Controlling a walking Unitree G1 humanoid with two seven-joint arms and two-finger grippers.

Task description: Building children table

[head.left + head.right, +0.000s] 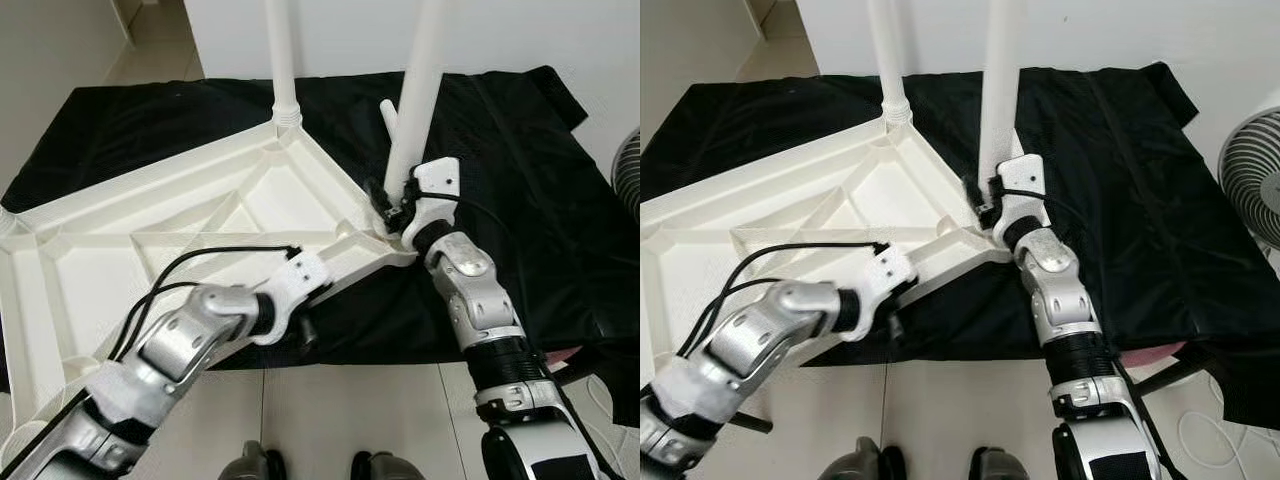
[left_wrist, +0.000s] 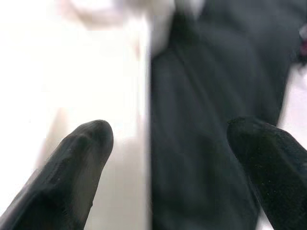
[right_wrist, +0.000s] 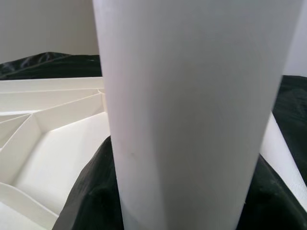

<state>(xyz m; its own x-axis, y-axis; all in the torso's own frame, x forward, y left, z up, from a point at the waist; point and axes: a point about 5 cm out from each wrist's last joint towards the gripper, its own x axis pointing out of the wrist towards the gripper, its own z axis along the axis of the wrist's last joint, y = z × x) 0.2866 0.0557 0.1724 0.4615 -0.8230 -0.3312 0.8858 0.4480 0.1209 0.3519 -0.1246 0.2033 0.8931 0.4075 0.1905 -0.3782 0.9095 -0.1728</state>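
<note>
1. Fitted a white leg (image 1: 415, 105), frame centre, into the corner of the upturned tabletop (image 1: 150, 235); right gripper (image 1: 392, 207) clamped on it.
2. Moved above the near rim; left gripper (image 1: 303, 330) spread wide.
3. Next, probably: pressing the leg down, upright.

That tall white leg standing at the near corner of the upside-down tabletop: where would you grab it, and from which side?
Low on the shaft, just above the corner socket, coming from the robot's side. The table leg is a smooth upright round tube, so two fingers can pinch across it, and a low hold probably steers its foot into the tabletop best. The right gripper sits about there; a spare leg lies behind.
</note>
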